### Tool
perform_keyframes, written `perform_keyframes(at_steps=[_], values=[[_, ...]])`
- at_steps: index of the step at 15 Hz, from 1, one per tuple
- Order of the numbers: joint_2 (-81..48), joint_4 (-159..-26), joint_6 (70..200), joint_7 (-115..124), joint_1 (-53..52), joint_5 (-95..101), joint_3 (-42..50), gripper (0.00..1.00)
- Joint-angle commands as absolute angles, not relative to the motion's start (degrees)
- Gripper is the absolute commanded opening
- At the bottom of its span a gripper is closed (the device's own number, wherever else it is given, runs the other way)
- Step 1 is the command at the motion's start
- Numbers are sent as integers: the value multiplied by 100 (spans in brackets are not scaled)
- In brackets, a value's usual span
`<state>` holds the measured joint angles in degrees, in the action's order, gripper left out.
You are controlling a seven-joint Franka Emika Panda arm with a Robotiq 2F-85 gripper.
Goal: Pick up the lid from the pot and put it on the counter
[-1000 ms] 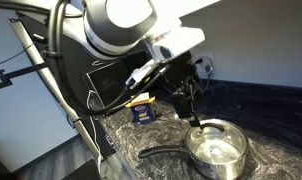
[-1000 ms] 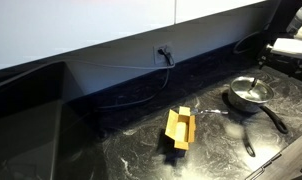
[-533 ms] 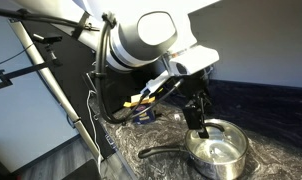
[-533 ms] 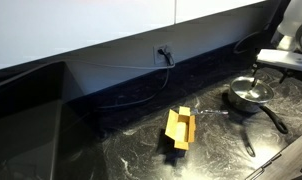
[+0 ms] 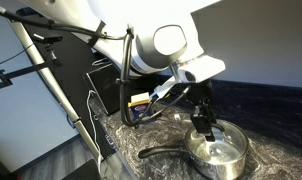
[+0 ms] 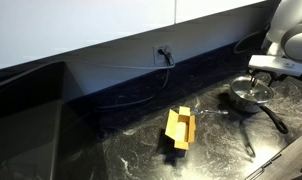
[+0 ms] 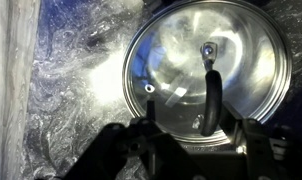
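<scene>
Tool (image 5: 203, 127) hovering over lid (image 7: 206, 65), jaws apart, lid seated on pot (image 5: 207, 166)

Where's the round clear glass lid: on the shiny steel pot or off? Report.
On. The lid lies flat across the pot, rim seated all round in the wrist view.

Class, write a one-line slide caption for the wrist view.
Open claw poised over the round glass lid, dark flecked counter to one side.
</scene>
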<state>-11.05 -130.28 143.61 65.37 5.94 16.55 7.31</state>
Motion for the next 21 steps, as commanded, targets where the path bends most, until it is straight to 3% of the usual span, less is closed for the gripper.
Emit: perform_keyframes(at_steps=[1,6,21], values=[[-1180,-12937,14422,6565,417,1621,888,34],[-1151,-12927,14455,6522,365,1575,911,0],[390,-13471,13703,5630,270,1486,608,4]])
